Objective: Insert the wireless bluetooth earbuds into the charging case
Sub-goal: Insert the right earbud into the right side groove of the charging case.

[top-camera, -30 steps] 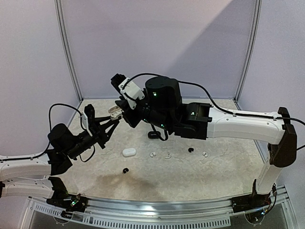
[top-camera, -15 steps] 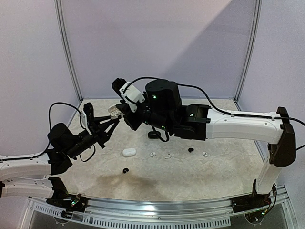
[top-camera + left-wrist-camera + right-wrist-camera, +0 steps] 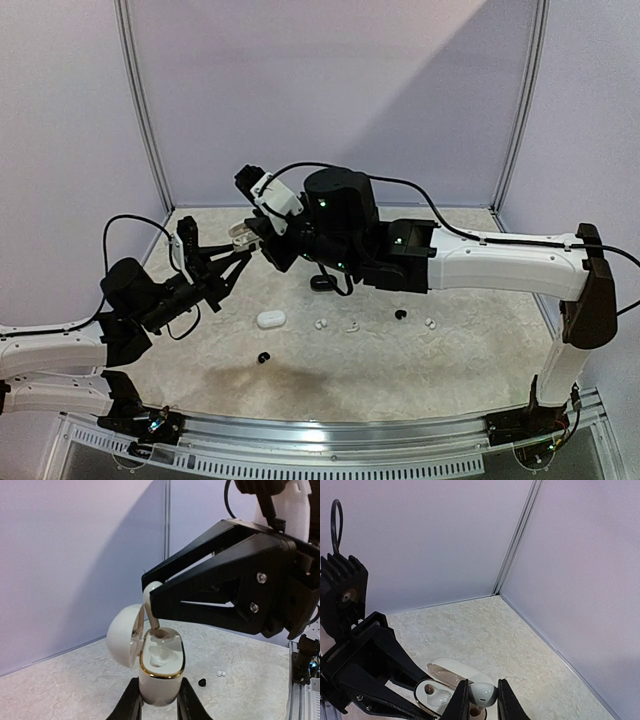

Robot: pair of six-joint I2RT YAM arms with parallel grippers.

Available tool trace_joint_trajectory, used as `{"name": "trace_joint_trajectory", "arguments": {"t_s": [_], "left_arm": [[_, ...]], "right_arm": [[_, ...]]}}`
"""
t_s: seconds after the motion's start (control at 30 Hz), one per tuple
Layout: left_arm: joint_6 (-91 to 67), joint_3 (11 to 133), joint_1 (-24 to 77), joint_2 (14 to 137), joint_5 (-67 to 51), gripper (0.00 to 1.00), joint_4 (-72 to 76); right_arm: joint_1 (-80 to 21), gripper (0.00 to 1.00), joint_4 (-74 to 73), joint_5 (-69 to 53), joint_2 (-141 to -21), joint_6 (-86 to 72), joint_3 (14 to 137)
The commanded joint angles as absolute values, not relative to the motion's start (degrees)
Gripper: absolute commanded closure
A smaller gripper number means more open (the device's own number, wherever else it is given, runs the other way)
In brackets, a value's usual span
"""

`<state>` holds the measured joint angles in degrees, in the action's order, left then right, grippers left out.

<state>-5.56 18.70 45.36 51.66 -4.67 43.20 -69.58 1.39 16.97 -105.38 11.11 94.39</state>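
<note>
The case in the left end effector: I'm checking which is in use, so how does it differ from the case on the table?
The held case stands upright in the left end effector; the table case lies flat. The held case's lid is open; the table case looks shut. The right end effector holds an earbud at the held case; nothing touches the table case. Both are white and rounded.

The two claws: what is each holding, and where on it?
The left gripper grips the open white charging case by its lower body. The right gripper pinches a white earbud by its rounded head, stem down toward the case.
</note>
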Motion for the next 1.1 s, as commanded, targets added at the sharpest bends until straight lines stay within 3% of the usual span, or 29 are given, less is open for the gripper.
{"name": "trace_joint_trajectory", "arguments": {"t_s": [0.0,0.57,0.83,1.07], "left_arm": [[-4.9,19.9,46.3,51.5,-4.5,1.0,44.7],[-4.2,20.1,46.0,51.9,-3.3,1.0,45.0],[-4.2,20.0,45.9,52.0,-3.6,1.0,45.4],[-4.4,19.8,45.8,51.8,-3.7,1.0,45.6]], "right_arm": [[-69.2,1.0,0.0,15.3,-106.9,12.7,94.1],[-69.1,1.0,-3.8,16.2,-106.6,13.6,94.1],[-69.1,0.88,-5.4,16.6,-107.7,16.0,95.1],[-69.2,0.84,-5.6,16.0,-108.2,16.7,96.1]]}}
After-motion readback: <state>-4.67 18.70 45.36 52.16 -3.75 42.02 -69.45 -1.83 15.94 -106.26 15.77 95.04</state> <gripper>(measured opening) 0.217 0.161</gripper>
